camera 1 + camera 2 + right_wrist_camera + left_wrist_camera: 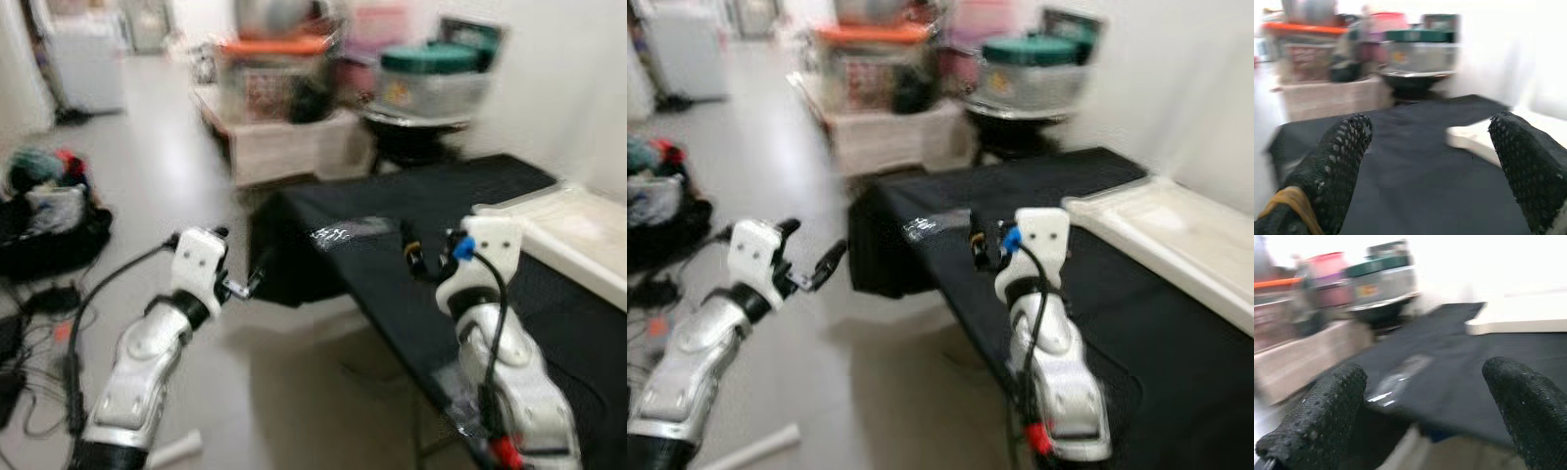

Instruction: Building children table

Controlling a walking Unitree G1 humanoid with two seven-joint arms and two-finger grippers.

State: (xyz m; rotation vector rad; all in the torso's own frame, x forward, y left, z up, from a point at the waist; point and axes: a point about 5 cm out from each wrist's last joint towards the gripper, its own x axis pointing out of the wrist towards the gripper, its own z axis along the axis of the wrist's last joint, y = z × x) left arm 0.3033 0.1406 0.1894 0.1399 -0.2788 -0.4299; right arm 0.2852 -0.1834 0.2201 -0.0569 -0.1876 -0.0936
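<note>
Blurred frames: left gripper (pixel 1425 416) fingers spread, empty, before black cloth-covered tabletop (pixel 470 245); right gripper (pixel 1430 171) fingers apart above it, white flat panel (pixel 1176 240) near.

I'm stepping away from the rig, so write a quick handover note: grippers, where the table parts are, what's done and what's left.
Left gripper: open, holding nothing, out over the floor beside the near corner of the black cloth-covered surface.
Right gripper: open, holding nothing, raised above the black cloth.
Parts: flat white rectangular panel lies on the cloth by the wall, right of the right arm. Strip of clear tape is stuck near the cloth's left edge.
Done: nothing assembled that I can see.
Left: picking up the panel and all assembly, probably.
</note>
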